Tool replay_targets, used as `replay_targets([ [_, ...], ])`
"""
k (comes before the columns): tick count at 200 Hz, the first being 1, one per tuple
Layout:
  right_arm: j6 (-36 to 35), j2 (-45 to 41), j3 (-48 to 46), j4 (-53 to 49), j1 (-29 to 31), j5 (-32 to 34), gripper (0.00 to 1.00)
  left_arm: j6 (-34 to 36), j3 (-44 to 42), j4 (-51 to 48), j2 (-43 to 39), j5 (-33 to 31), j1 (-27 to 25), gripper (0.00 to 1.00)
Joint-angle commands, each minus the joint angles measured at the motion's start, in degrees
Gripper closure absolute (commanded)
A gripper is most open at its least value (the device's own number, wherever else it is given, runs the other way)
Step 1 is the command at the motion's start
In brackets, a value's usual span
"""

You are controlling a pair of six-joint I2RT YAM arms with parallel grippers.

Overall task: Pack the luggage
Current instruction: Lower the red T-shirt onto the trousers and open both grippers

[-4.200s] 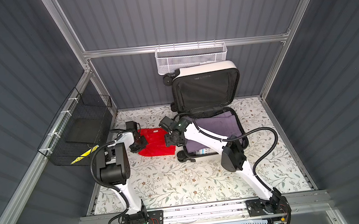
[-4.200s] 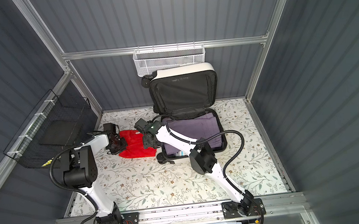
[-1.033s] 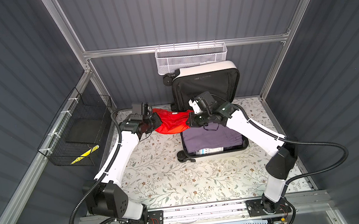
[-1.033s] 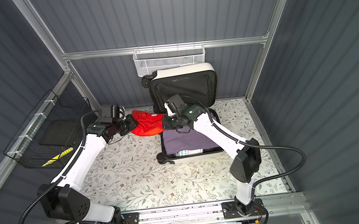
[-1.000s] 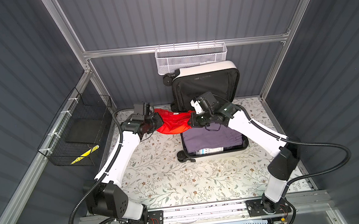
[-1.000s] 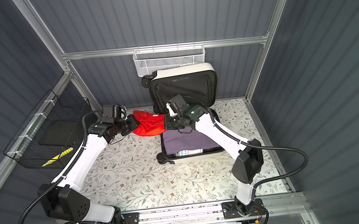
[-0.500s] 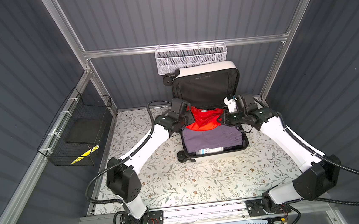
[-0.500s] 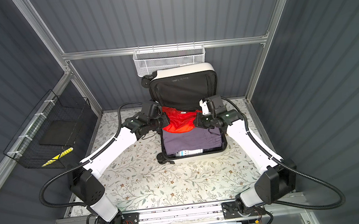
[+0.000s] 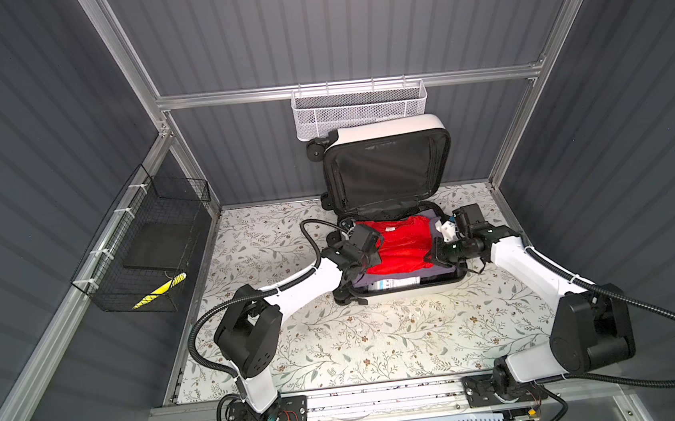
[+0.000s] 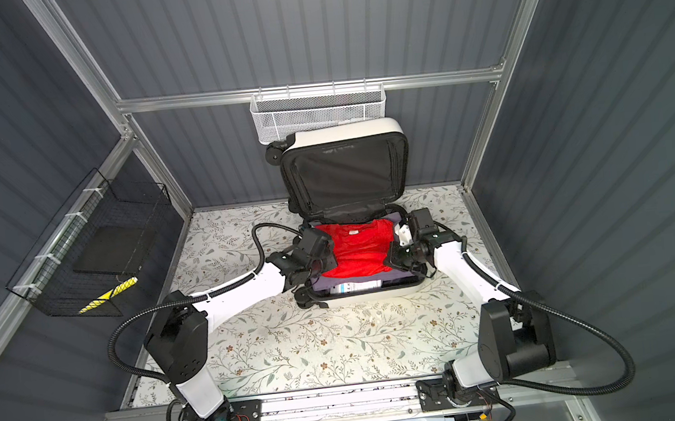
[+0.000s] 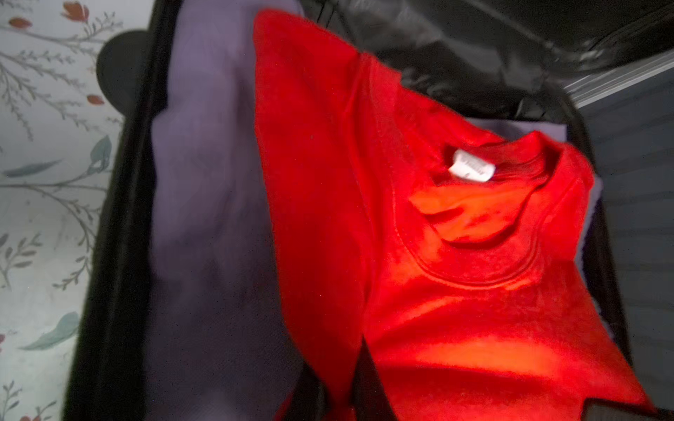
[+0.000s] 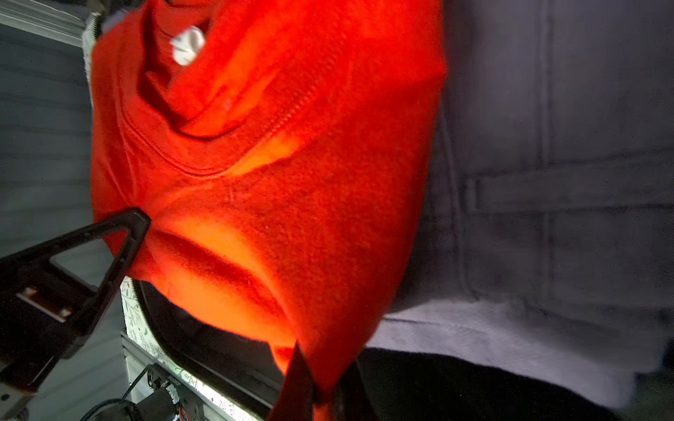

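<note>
Both pairs of jaws have carried the red fleece sweatshirt (image 9: 399,243) over the open white hard-shell suitcase (image 9: 410,295) at the back of the floral desk (image 9: 339,344), in both top views. Left wrist: left jaws seemingly pinch its hem. Right wrist: right jaws clamp red fabric; letting go remains.

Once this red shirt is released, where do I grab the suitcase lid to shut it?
Probably the top rim of the suitcase lid, toward its right corner. The lid stands upright, lining facing front, so come from the front, jaws straddling the rim. The white mesh basket hangs above; wheels crowd the left corner.
</note>
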Motion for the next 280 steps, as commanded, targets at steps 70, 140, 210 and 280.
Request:
replay_targets([
  [70, 0.7, 1.3, -1.3, 0.9, -2.5, 2.2, 1.0, -0.8, -0.9, 1.1, -1.9, -4.7, -1.3, 0.52],
  [140, 0.6, 0.0, 3.3, -4.0, -3.5, 4.3, 0.52, 7.3, 3.5, -6.5, -9.5, -2.9, 2.3, 0.0],
  [210, 1.0, -5.5, 7.5, -3.8, -4.0, 1.3, 0.38, 14.6, 18.6, -5.7, -2.5, 18.6, 3.9, 0.0],
  [280, 9.1, 2.1, 4.2, 9.5, -3.9, -10.2, 0.37, 10.3, 10.7, 6.2, 3.0, 23.4, 2.7, 0.0],
])
